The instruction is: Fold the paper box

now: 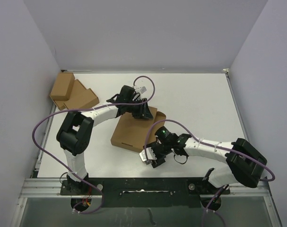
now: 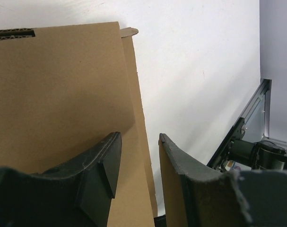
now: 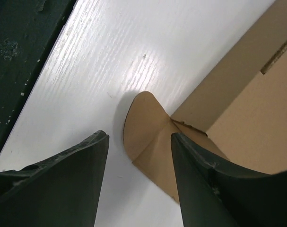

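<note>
One paper box point(image 1: 131, 130) lies mid-table point(image 1: 195, 99), and two smaller cardboard boxes point(image 1: 73, 93) sit close together in the far-left corner. The left gripper point(image 2: 138, 137) is over the box's far edge, jaws partly closed. The right gripper point(image 3: 138, 135) brackets one rounded corner tab point(image 3: 145, 125), jaws parted.

Paper box point(image 1: 129, 135) — matt brown cardboard

paper box point(image 1: 129, 132): far edge hidden under left arm point(image 1: 105, 112) | wrist views: box cropped by frame edges
</note>
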`<state>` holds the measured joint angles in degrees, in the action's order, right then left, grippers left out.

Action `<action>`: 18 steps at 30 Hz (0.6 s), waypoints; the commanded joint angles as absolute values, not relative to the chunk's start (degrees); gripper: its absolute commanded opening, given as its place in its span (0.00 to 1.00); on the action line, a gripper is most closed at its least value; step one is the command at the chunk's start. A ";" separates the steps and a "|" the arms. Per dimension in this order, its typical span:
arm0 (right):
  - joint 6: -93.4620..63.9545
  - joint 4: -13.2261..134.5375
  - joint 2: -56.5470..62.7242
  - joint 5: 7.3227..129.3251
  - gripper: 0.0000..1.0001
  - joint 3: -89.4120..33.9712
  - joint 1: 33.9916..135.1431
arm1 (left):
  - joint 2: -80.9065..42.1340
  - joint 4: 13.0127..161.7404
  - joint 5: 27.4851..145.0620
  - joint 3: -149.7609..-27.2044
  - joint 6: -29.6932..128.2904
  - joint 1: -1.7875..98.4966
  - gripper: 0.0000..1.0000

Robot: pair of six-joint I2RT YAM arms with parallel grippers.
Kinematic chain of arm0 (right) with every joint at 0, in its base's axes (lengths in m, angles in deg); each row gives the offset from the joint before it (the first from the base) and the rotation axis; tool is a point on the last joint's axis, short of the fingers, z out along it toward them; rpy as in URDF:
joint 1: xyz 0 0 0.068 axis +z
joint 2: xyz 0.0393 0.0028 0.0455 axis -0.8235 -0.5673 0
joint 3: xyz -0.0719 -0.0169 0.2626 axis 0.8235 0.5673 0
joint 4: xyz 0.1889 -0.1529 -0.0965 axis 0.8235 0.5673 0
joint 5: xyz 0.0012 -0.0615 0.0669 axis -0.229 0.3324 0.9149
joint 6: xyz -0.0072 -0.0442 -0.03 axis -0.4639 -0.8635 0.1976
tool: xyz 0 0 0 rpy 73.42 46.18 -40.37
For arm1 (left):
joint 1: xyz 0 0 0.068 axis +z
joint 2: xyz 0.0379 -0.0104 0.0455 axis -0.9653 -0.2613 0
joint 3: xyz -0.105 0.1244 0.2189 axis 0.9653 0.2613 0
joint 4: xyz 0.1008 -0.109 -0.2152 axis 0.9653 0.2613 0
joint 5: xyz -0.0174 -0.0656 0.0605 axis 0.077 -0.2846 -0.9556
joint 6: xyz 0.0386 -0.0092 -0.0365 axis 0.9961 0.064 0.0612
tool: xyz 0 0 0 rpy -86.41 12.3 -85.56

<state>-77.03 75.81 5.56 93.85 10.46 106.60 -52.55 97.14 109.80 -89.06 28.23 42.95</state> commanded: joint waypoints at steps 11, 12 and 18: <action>-75.68 67.33 3.09 84.00 0.37 11.37 113.76 | -53.19 93.06 111.67 -87.18 28.44 43.82 0.36; -75.32 67.54 3.56 84.01 0.34 11.29 113.29 | -53.19 93.15 111.66 -87.03 28.51 43.83 0.36; -72.35 69.45 6.70 86.66 0.25 10.33 108.05 | -53.18 93.61 112.15 -86.31 29.25 44.33 0.36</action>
